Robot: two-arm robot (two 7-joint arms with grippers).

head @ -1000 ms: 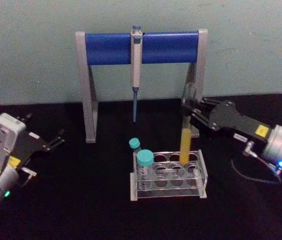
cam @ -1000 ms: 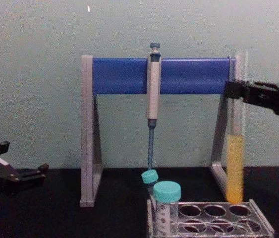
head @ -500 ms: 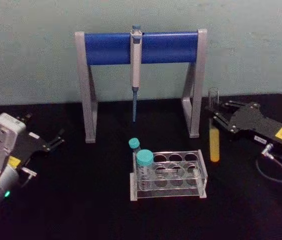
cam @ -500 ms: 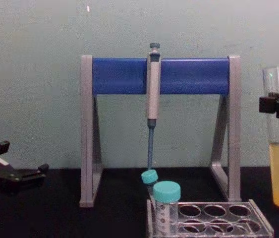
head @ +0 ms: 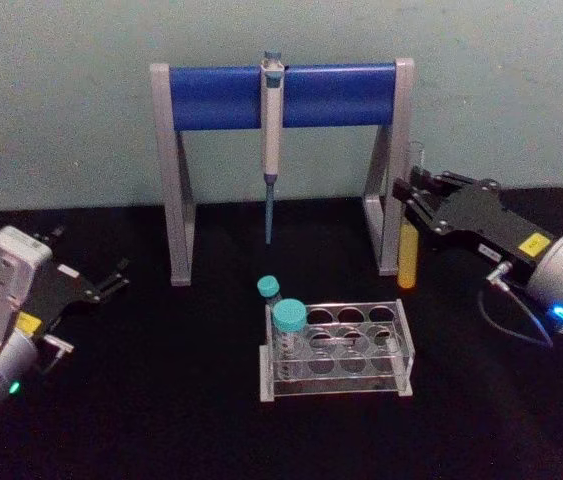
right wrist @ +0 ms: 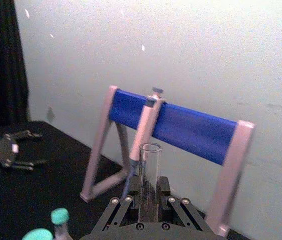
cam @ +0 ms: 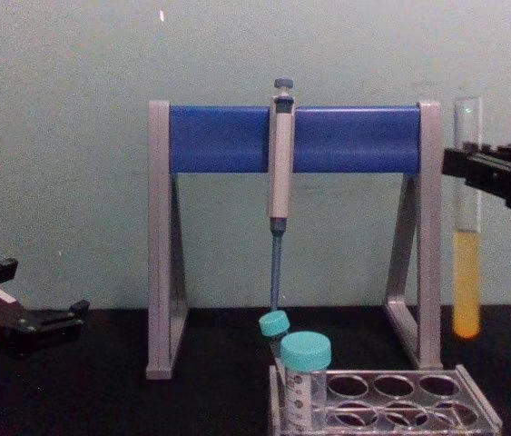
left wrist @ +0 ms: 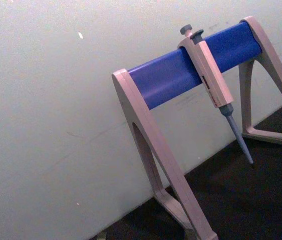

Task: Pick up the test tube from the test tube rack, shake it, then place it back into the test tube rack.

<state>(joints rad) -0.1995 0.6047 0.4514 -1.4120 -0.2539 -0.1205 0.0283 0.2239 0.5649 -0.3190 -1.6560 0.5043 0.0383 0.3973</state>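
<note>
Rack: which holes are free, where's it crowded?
On the test tube rack, middle and right holes are free; left end crowded by teal-capped tubes. The right gripper holds the test tube past its right rear corner; left gripper parked far left.

The test tube [cam: 466, 272] is clear, glossy glass. The rack [head: 337, 385] looks like smooth, translucent plastic, and the table [head: 161, 400] is matt black.

Test tube [head: 408, 252] clear, yellow liquid; test tube rack [head: 407, 352] translucent grey-lilac; tube caps [head: 289, 317] teal; stand crossbar [head: 221, 97] blue; bench [head: 141, 400] black.
</note>
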